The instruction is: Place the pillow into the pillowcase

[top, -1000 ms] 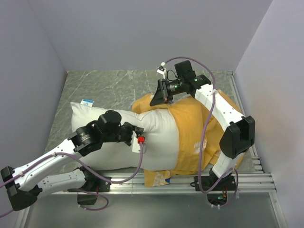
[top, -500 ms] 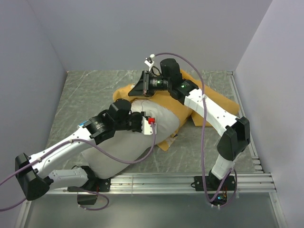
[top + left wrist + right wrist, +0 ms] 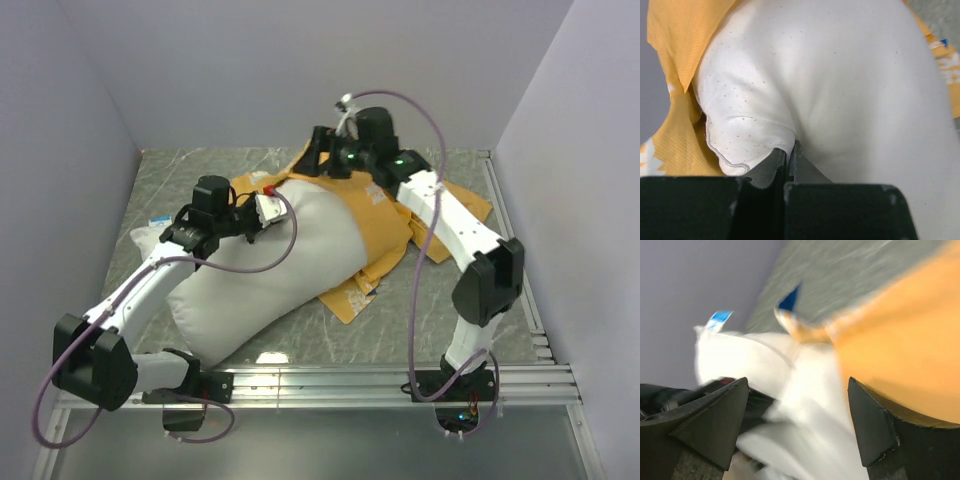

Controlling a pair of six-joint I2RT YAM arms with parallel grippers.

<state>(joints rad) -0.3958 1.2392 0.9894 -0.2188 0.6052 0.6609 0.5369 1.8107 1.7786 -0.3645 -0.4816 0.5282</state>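
Left gripper (image 3: 788,152) pinches pillow (image 3: 270,280), angled far-right

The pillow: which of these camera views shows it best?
The top external view: nearly the whole white pillow shows there, its far end meeting the orange pillowcase. The left wrist view shows only one end, close up, pinched by the left gripper. The right wrist view catches a blurred part.

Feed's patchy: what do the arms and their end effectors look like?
The left arm and right arm have white link shells with black joints; a thin purple cable loops along each. The left end effector and right end effector have matte black wedge-shaped fingers. A small green light glows on the right arm; a red tab sits by the left one.
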